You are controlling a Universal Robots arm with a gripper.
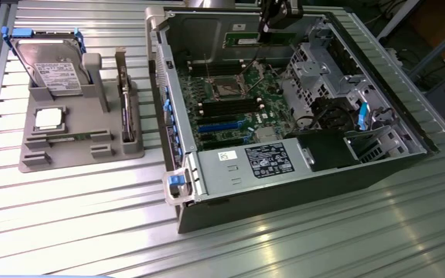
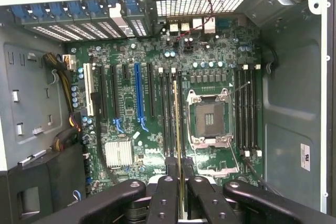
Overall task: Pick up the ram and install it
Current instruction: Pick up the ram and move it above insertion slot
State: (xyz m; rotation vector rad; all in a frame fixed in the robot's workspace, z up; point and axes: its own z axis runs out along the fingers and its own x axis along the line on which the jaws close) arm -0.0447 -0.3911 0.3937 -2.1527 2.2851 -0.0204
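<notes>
Fingers (image 2: 166,187) of the gripper (image 2: 180,167) clamp the ram (image 1: 242,39), pickup done, holding it edge-down above the open case's (image 2: 294,103) motherboard (image 2: 126,114), in line with the memory slots (image 2: 167,108) beside the empty processor socket (image 2: 211,116), not yet seated.

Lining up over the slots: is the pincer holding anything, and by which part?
The pincer is shut on the ram, gripping its upper long edge near mid-length; the stick hangs edge-down above the motherboard.
</notes>
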